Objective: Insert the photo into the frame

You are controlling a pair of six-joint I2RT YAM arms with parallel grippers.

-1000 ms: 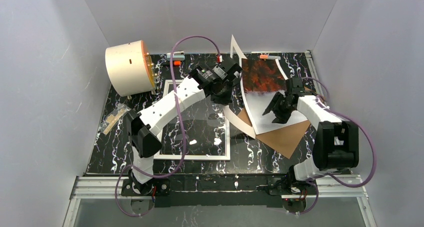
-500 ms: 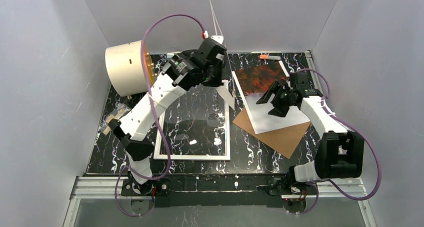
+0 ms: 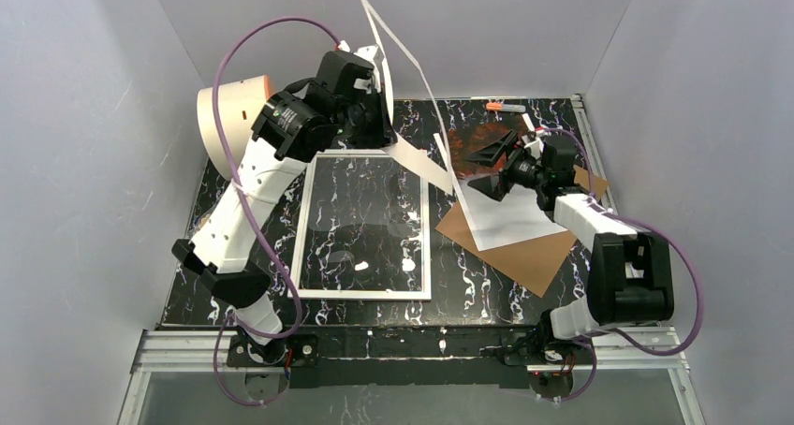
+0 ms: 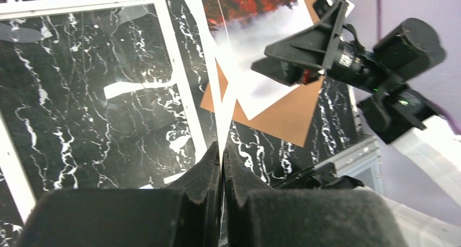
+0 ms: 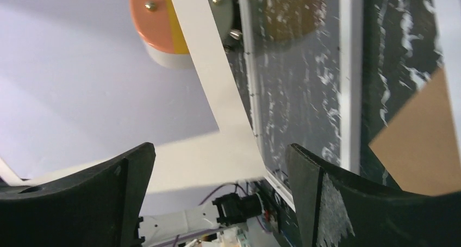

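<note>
- Two tools are seen from above: the left tool (image 3: 370, 107) is clamped on the raised white mat (image 3: 412, 158). The right tool (image 3: 485, 168) is spread wide over the photo (image 3: 510, 221), which lies flat on the brown backing board (image 3: 534, 256), near the frame (image 3: 427, 247).
- From the left wrist, the photo (image 4: 255, 89) is judged thin, light and floppy; a free corner is best pinched.
- From the right wrist, only glass is seen in the frame (image 5: 350, 67); no print is held there.

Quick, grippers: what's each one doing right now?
Left gripper: closed, holding the white mat.
Right gripper: open, holding nothing.
</note>
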